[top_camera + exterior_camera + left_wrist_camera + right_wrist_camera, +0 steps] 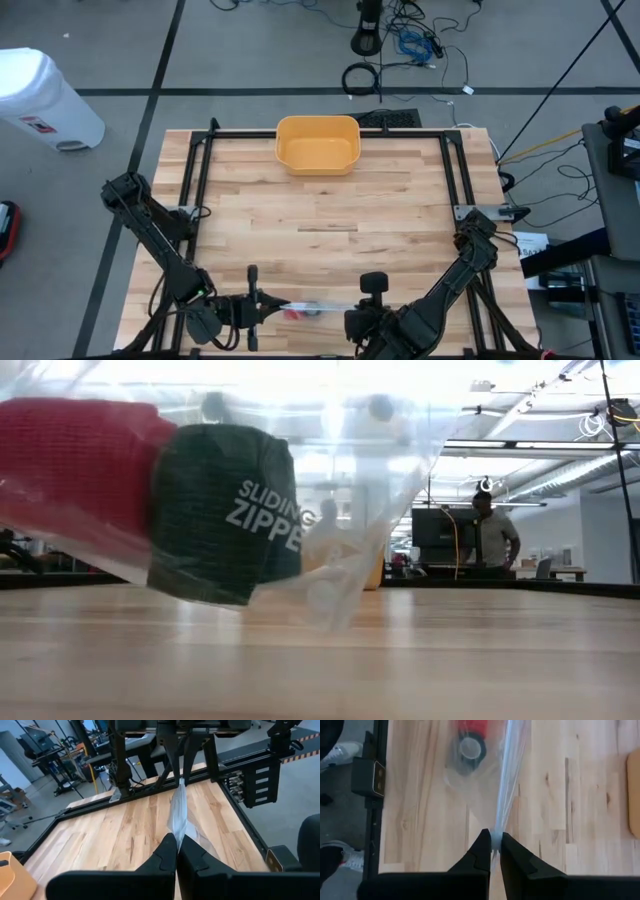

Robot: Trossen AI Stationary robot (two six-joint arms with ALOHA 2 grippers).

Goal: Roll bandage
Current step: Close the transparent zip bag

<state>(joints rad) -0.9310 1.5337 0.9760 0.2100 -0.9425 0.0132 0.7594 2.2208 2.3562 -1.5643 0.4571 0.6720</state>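
Left gripper (176,851) is pinched shut on one end of the clear zipper bag (485,785), and the right gripper (493,845) is clamped on the other end, so the bag's long axis runs left to right between them along the table's (320,200) near edge. The low view shows the bag raised, its red bandage roll (75,460) and dark bandage roll (215,510) sagging off the wood, nearer the left gripper.

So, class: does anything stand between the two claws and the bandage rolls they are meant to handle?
Yes. The clear zipper bag encloses the red roll and the dark roll. The left claw and right claw each pinch only the bag's plastic edge, not a roll.
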